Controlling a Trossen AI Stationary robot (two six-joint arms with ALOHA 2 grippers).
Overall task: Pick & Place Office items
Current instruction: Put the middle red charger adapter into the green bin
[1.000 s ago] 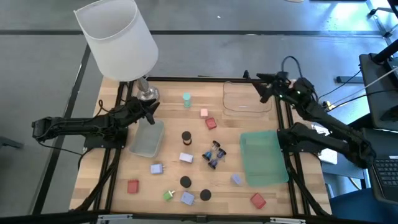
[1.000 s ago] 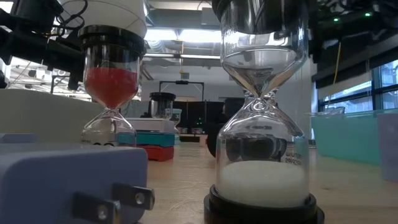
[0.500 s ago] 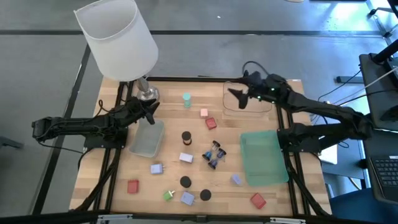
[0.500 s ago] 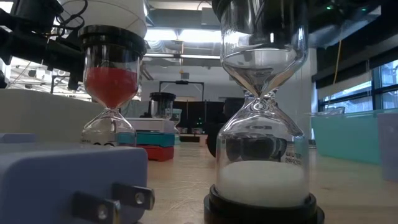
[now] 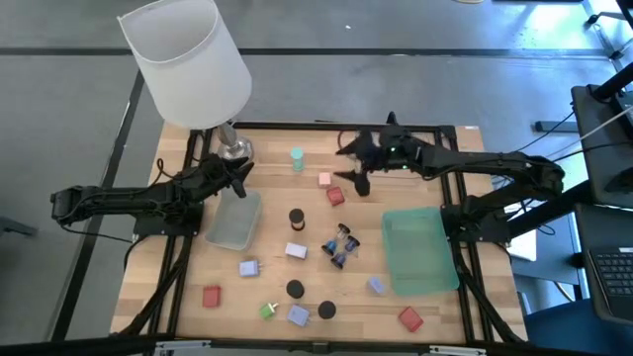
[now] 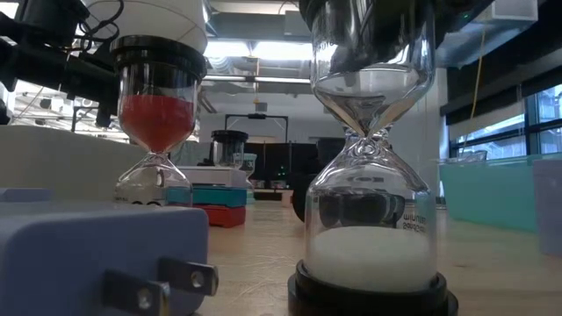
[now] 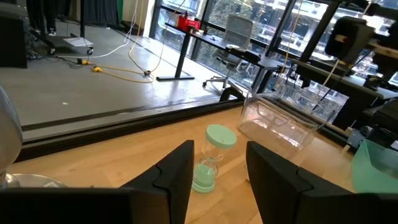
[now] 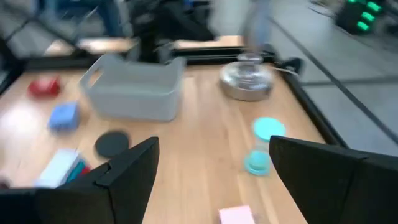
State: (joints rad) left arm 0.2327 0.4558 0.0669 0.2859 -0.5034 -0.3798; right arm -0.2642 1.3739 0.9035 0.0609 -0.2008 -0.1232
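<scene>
The office items lie scattered on the wooden table: a pink block, red blocks, lilac blocks, a small teal hourglass and five black-capped hourglasses. My right gripper hovers open above the table's far middle, just right of the pink and red blocks. Its wrist view shows the pink block and the teal hourglass ahead of the fingers. My left gripper waits level beside the lamp base, its fingers close together with nothing between them.
A white-shaded lamp stands at the far left corner. A translucent tray sits at the left, a green tray at the right and a clear tray at the far right, under my right arm. Bare wood shows along the near edge.
My right gripper has swung from the far right corner toward the table's left, passing over the clear tray, and has rolled about its own line. It has stayed open. No item has moved.
</scene>
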